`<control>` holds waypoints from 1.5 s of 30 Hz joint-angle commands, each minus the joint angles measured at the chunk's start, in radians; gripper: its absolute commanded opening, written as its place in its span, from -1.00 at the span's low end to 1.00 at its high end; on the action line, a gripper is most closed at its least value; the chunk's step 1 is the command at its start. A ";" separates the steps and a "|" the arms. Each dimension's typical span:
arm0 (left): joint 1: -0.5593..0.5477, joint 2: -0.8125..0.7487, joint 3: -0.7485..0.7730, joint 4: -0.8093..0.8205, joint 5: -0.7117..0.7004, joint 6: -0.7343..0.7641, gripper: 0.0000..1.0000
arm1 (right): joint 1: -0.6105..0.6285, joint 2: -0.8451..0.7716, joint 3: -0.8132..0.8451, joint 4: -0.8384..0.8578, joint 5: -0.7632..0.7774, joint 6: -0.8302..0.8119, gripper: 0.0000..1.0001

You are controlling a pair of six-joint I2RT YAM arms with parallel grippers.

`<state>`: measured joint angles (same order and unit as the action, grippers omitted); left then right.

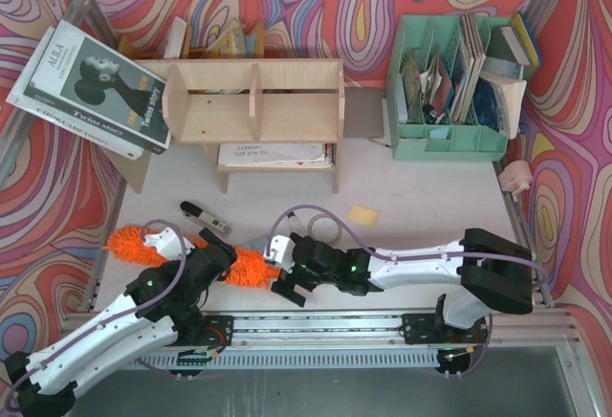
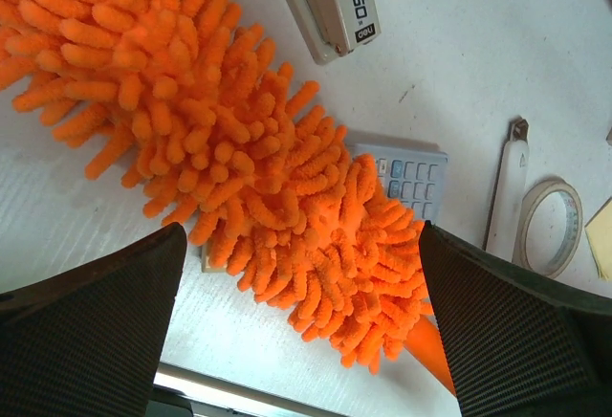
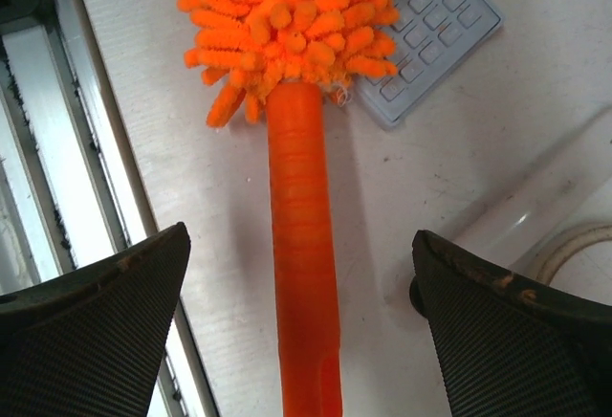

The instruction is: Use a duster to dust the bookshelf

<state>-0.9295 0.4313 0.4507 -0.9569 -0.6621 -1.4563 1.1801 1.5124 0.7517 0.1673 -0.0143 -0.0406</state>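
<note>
The orange duster (image 1: 251,266) lies flat on the white table near its front edge, its shaggy head pointing left. My left gripper (image 1: 216,262) hovers open over the head (image 2: 239,149), with one finger (image 2: 86,340) on each side and not touching it. My right gripper (image 1: 287,285) is open astride the smooth orange handle (image 3: 304,245), with its fingers (image 3: 516,331) apart from the handle. The plywood bookshelf (image 1: 253,101) stands at the back centre, far from both grippers.
A calculator (image 3: 435,34) lies partly under the duster head. A stapler (image 2: 330,1), a tape roll (image 2: 550,226) and a white cutter (image 2: 507,192) lie nearby. A yellow note (image 1: 362,214), a mint organiser (image 1: 449,92) and stacked books (image 1: 91,87) are also in view.
</note>
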 commanded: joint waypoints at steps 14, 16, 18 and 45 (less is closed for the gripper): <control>0.000 -0.005 -0.035 0.019 0.008 -0.032 0.97 | 0.009 0.183 0.110 0.048 0.014 -0.032 0.34; -0.001 -0.031 -0.034 -0.007 -0.004 -0.050 0.97 | 0.008 0.192 0.117 0.041 0.006 -0.038 0.21; 0.000 -0.066 -0.031 -0.055 -0.019 -0.073 0.97 | 0.009 0.193 0.122 0.034 -0.017 -0.050 0.08; 0.000 -0.240 0.170 -0.637 -0.199 -0.458 0.97 | 0.067 0.040 0.195 0.034 0.076 0.012 -1.00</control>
<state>-0.9291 0.1719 0.6315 -1.4410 -0.8654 -1.8320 1.2098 1.5871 0.9131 0.1387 -0.0097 -0.0780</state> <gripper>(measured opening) 0.982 0.330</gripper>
